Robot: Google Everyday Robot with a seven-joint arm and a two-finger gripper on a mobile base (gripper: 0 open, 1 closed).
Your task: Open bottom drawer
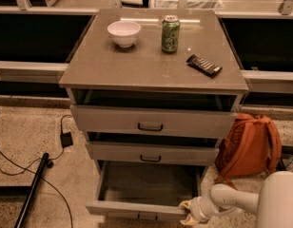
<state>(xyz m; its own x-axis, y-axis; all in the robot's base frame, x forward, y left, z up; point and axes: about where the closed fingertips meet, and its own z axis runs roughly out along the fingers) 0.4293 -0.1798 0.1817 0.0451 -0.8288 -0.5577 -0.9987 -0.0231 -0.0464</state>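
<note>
The bottom drawer [137,209], the lowest of three grey drawers, stands pulled well out and shows its plain grey inside [149,182]. Its small dark handle [147,217] sits at the frame's lower edge. The gripper [188,212], on a white arm [241,201] coming from the lower right, is at the right end of the bottom drawer's front. The middle drawer [151,153] and the top drawer [151,122] each stand slightly open.
On the cabinet top [113,65] stand a white bowl [123,33], a green can [170,34] and a dark wrapped bar [203,65]. An orange backpack [249,146] leans on the floor at the right. A black cable [23,165], an adapter [66,139] and a dark pole [33,189] lie at the left.
</note>
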